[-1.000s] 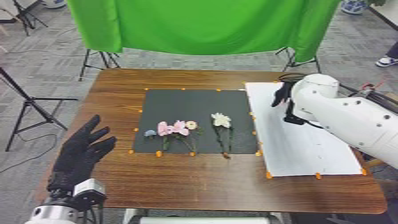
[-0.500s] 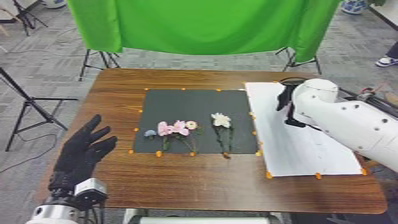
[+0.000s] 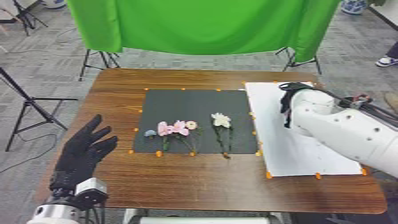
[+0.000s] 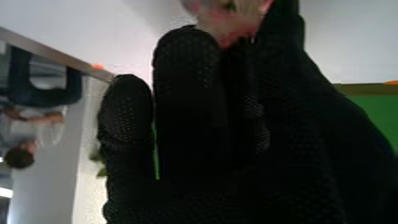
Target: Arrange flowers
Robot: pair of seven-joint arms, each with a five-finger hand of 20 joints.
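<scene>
In the head view the right hand (image 3: 288, 94) is over the back part of the white sheet (image 3: 306, 145), partly hidden by its arm. The right wrist view shows the right hand (image 4: 200, 120) closed round a pink flower (image 4: 218, 17); the bloom is at the fingertips and a bit of green stem (image 4: 156, 155) appears between the fingers. Pink flowers (image 3: 172, 129), a small pale flower (image 3: 191, 125), a bluish one (image 3: 150, 133) and a white flower (image 3: 221, 120) lie on the dark mat (image 3: 182, 102). At the table's left side the left hand (image 3: 82, 150) is held open and empty.
Orange markers line the edges of the mat and the sheet on the wooden table (image 3: 200, 187). A green cloth (image 3: 209, 25) hangs behind the table. Tripods (image 3: 34, 102) stand on the floor around it.
The right hand has shifted slightly to the front and to the right over the white sheet, its wrist turning. The left hand and the flowers on the mat have stayed put.
</scene>
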